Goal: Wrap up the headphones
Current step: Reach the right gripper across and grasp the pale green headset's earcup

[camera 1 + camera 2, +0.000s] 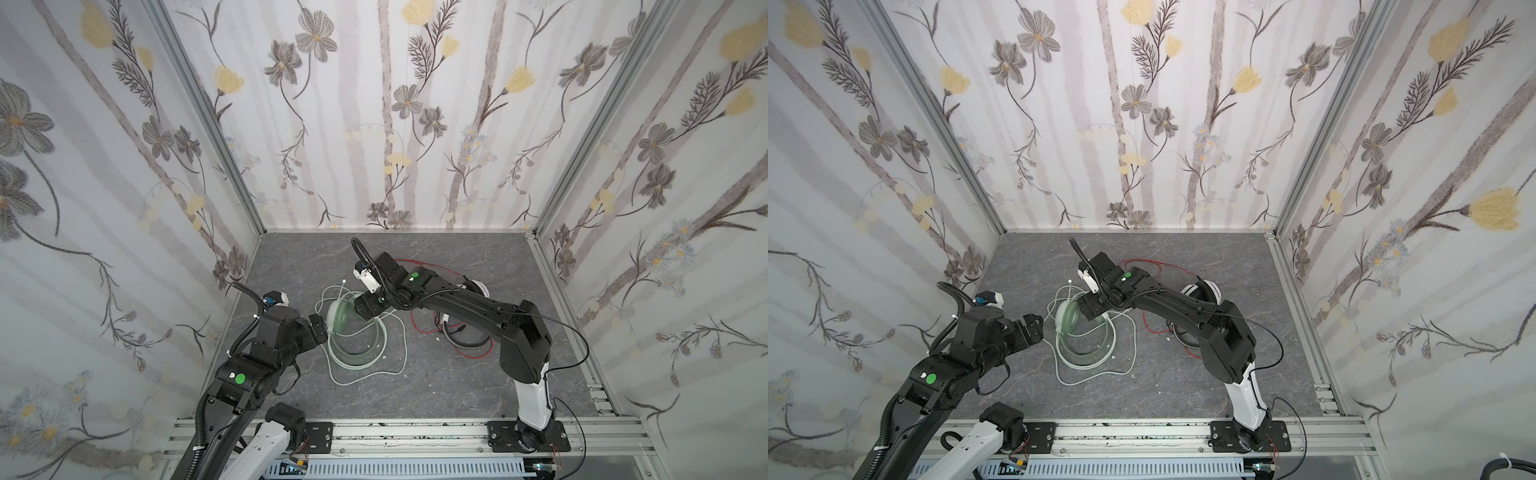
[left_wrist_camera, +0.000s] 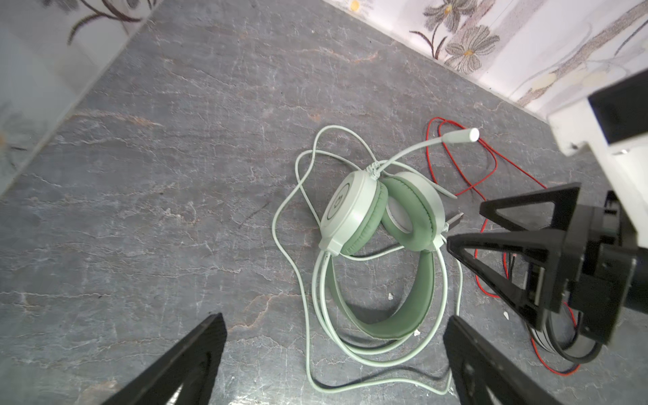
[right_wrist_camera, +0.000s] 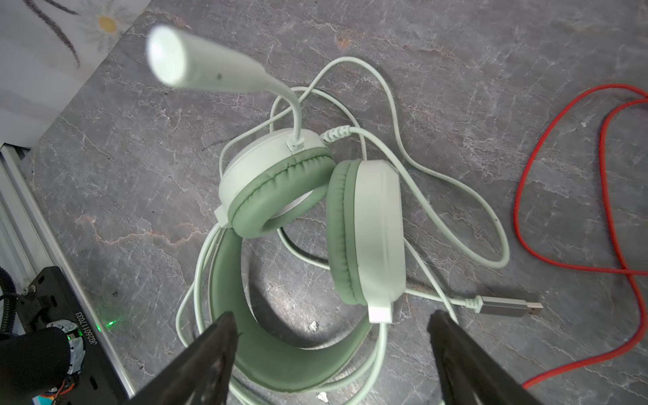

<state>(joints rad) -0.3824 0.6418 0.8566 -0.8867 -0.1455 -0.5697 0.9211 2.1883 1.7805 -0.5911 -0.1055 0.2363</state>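
The right arm (image 1: pixel 478 307) hides most of the white-and-black headset (image 1: pixel 480 286).

Both top views are bright and evenly lit, diffuse rather than harsh: the floral walls (image 1: pixel 124 166) wash pale and the grey surface (image 1: pixel 436 374) carries only faint shadows. Wide-angle distortion makes the frame posts (image 1: pixel 208 116) splay toward 11 and 1 o'clock. In the right wrist view the microphone tip (image 3: pixel 175 56) is blown out white and out of focus (it is very near the lens). There the right end effector (image 3: pixel 331 319) shows blurred fingers (image 3: pixel 210 357), a soft shadow sits inside the green headset (image 3: pixel 378 228) headband, and a small green glow (image 3: pixel 112 321) tints the surface.
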